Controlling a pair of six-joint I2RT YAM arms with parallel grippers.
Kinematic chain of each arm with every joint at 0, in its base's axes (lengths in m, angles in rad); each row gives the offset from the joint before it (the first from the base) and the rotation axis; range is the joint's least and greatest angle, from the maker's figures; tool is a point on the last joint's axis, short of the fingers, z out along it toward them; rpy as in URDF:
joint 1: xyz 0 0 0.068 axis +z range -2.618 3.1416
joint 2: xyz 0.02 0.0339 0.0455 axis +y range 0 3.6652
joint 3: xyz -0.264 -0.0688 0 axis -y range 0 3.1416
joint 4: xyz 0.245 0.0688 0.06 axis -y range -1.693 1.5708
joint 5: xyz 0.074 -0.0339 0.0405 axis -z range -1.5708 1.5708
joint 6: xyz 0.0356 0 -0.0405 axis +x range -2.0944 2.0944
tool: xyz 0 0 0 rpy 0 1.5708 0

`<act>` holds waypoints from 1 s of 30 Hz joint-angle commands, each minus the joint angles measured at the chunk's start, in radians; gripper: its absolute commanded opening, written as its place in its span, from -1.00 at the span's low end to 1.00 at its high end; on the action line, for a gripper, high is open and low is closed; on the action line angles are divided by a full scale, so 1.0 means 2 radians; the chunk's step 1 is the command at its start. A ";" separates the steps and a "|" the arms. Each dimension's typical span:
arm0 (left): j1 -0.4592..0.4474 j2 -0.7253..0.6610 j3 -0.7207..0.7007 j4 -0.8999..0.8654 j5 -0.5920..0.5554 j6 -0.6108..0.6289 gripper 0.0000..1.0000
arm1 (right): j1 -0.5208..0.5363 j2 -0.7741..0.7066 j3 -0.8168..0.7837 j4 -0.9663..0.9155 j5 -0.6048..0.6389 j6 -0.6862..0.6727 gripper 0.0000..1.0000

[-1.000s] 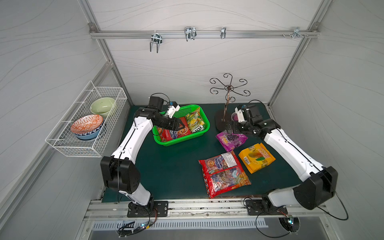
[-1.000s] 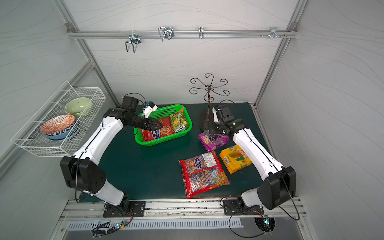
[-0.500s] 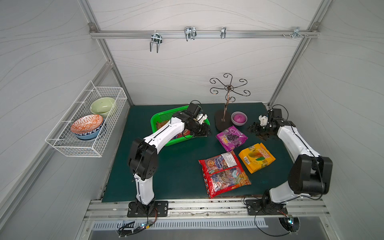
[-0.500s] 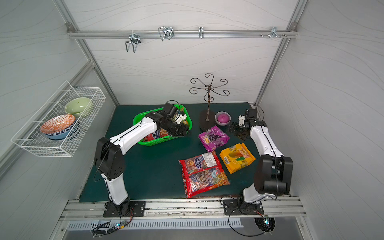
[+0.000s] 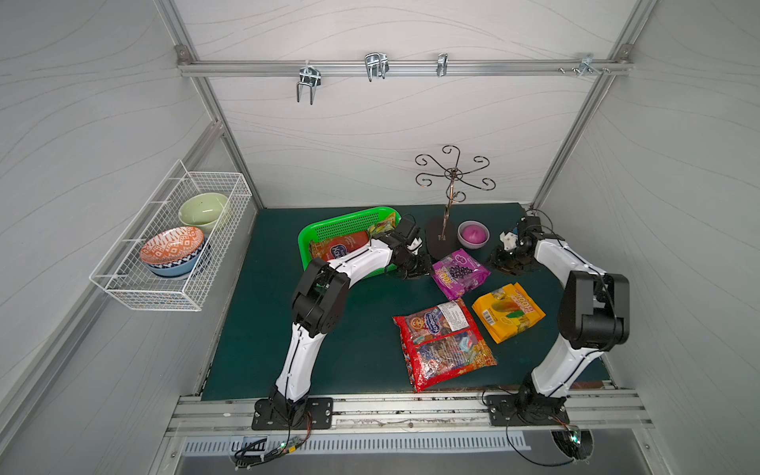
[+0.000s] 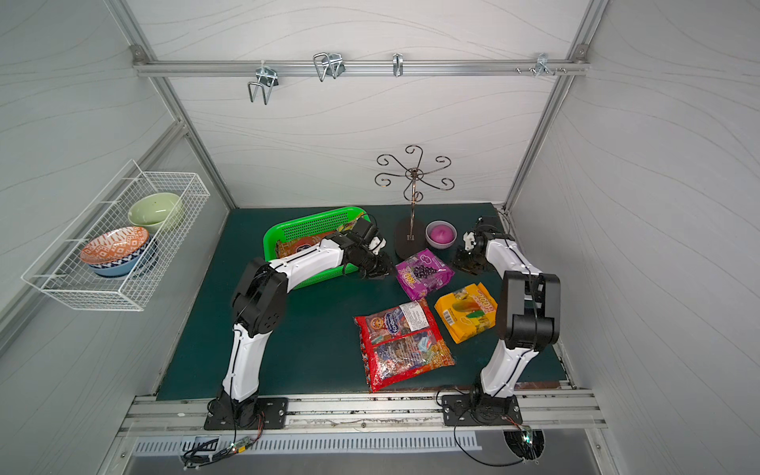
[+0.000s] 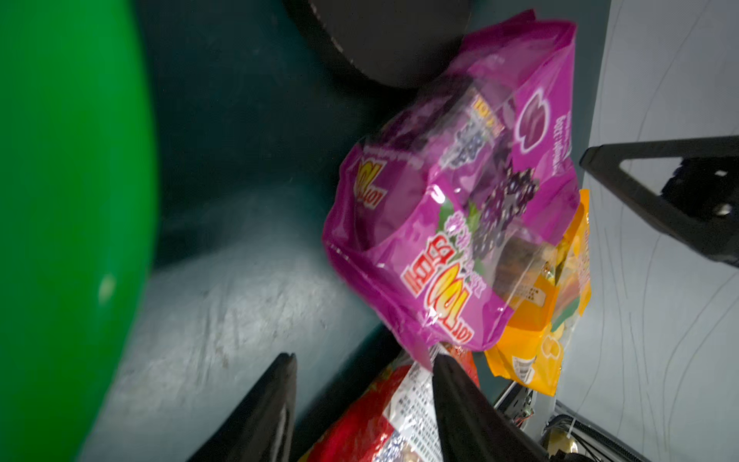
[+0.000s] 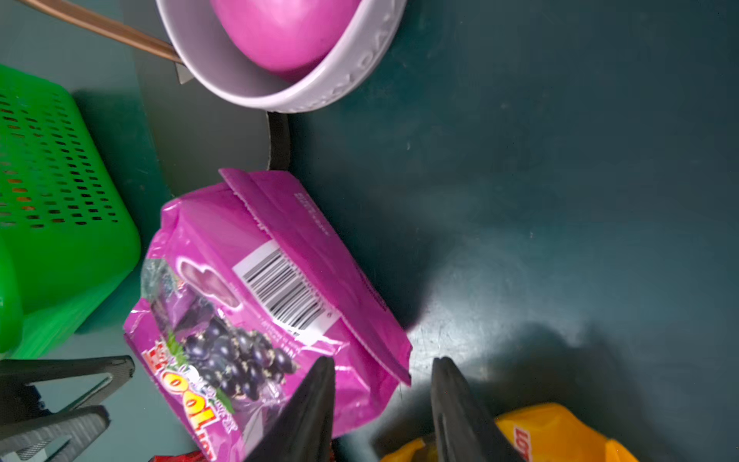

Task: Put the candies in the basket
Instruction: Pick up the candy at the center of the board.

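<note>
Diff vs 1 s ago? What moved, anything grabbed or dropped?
Left gripper swung from above the green basket's middle across it, down toward the mat, now open beside the purple bag on the basket side. Right gripper drew back off that bag to its opposite side, open, uncovering the pink bowl. Nothing visibly taken or released. Purple bag, yellow-orange bag, red bag and basket stayed put.

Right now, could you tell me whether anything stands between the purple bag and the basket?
Yes. The left gripper, jaws open, is in the gap between the purple bag and the basket, and its arm lies over the basket's near rim. The stand's base is beside that gap, not in it.
</note>
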 commanded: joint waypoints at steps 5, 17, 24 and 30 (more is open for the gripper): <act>-0.007 0.042 0.048 0.027 -0.002 -0.029 0.08 | 0.021 0.012 0.023 -0.036 -0.050 -0.017 -0.52; 0.006 0.033 0.022 0.019 0.003 -0.024 -0.35 | 0.074 -0.051 -0.035 -0.042 -0.155 0.001 -0.72; 0.021 -0.015 -0.021 -0.017 -0.035 0.007 -0.31 | 0.054 -0.106 -0.054 -0.033 -0.147 0.013 -0.62; 0.004 -0.021 -0.029 -0.011 -0.038 0.034 -0.31 | 0.035 -0.163 -0.068 0.004 -0.077 0.048 -0.46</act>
